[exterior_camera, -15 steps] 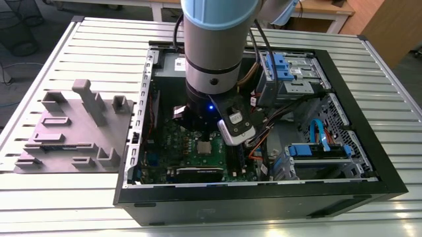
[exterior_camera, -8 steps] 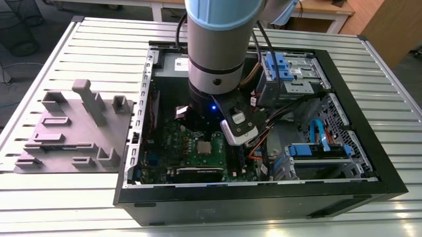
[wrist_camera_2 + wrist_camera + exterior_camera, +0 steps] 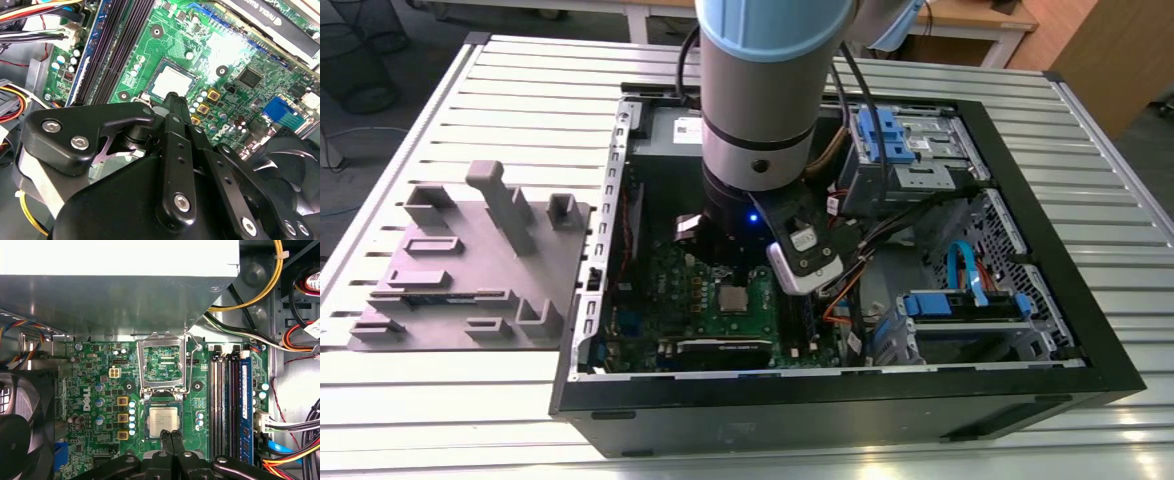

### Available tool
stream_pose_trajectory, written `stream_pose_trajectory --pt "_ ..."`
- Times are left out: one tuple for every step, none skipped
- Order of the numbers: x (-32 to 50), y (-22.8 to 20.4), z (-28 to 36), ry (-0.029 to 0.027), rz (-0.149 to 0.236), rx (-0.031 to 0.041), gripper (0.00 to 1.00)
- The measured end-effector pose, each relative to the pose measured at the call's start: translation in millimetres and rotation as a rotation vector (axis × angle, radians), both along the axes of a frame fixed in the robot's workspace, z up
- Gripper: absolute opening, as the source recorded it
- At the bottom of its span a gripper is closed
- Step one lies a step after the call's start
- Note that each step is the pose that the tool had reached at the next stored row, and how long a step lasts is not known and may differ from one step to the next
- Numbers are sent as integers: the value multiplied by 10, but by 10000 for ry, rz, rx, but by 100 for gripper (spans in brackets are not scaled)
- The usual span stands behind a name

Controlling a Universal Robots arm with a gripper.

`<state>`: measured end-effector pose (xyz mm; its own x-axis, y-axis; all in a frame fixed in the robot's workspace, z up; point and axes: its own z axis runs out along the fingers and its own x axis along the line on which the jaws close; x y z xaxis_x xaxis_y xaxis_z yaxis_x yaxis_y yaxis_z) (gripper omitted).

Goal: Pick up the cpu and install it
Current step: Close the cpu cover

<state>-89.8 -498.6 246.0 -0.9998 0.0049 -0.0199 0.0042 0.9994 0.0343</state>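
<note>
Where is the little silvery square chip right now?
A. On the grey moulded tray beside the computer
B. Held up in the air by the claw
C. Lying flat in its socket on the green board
C: in the first wrist view the cpu lies flat in its socket on the green board, with the metal frame hinged open beside it and the claw at its edge.

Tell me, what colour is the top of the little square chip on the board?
Silvery-grey. The cpu shows best in the first wrist view.

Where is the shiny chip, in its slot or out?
In: the cpu lies flat inside the socket, with the metal frame flipped open beside it.
</note>
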Motion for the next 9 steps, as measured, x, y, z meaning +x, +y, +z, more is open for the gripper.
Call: stream_pose_trajectory --pt "1 0 0 1 0 -1 11" --pt "3 0 0 1 0 0 11" --pt "6 0 -1 0 1 0 11" --pt "10 0 -2 0 1 1 11" --pt "15 0 -3 0 0 0 11" --pt "23 0 -4 0 0 0 11" --pt "34 0 -5 1 0 0 11" --pt "47 0 -6 1 0 -1 11" --pt "63 0 -7 1 0 -1 11"
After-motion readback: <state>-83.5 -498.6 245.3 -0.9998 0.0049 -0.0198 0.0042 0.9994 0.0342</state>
